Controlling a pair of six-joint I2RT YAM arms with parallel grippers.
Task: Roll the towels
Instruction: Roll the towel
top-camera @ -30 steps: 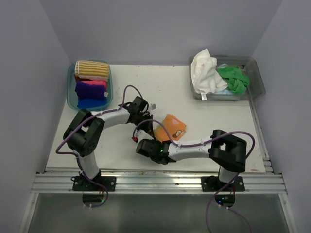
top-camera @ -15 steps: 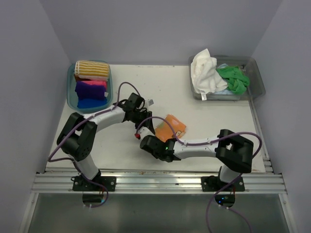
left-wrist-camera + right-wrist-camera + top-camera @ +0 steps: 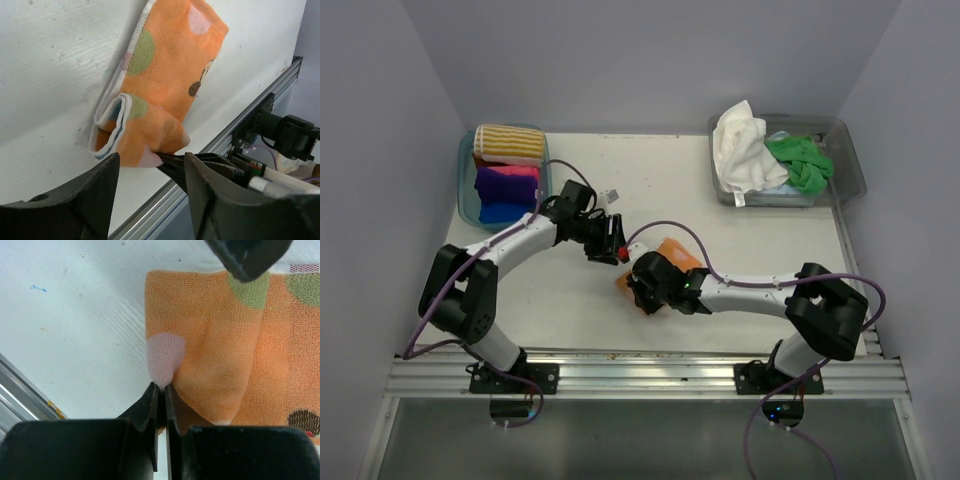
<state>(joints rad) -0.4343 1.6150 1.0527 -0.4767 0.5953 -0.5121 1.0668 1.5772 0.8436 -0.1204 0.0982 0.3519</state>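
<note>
Pinching the orange spotted towel (image 3: 225,355) at its tips, right gripper (image 3: 161,390) is mid-roll; left gripper (image 3: 150,162) is hovering spread opposite, white towel (image 3: 740,145) and green towel (image 3: 800,160) waiting beyond.

Looks like a robotics lab cell rather than a home or a shop. Shows in the bare white counter (image 3: 760,240) boxed in by plain lilac walls (image 3: 380,150) at 9, 12 and 3 o'clock, and in the aluminium rail (image 3: 650,375) at 6 o'clock with a left arm (image 3: 510,245) and a right arm (image 3: 750,292) bolted on, trailing loose purple cables (image 3: 665,223). Shows too in the sorted towels (image 3: 740,145), heaped in a clear tub (image 3: 852,170) at 2 o'clock and rolled in a blue tub (image 3: 466,200) at 10 o'clock.
</note>
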